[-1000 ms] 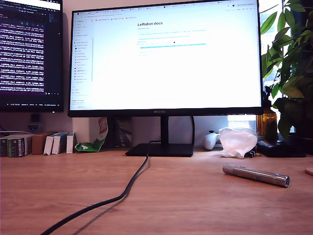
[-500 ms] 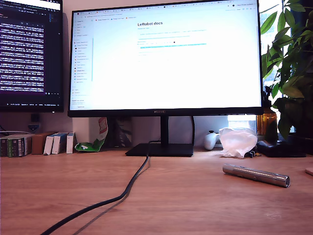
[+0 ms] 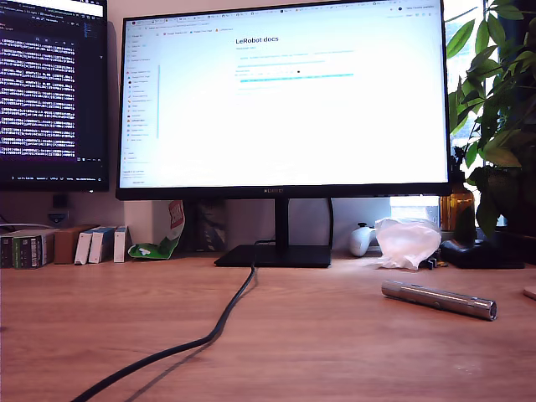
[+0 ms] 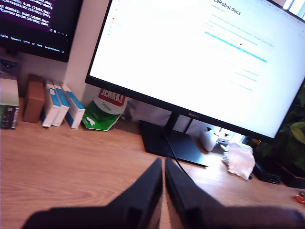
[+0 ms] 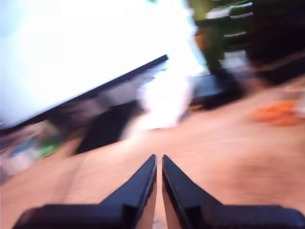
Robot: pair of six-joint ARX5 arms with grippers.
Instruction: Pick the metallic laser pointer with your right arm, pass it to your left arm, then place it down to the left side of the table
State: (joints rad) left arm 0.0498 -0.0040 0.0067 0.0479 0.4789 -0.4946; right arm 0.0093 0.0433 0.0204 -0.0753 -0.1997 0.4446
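Only exterior view shows laser pointer (image 3: 439, 300); wrist views don't.

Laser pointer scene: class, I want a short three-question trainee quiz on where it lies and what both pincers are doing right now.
1. True or false: the metallic laser pointer lies flat on the table, touched by no pincer.
2. In the exterior view, the black cable lies on which side of the pointer? A) its left B) its right C) across it
3. Fill in: the fingers of my first pincer and my second pincer are nearly ____ and hold nothing.

Key: 1 true; 2 A; 3 closed.
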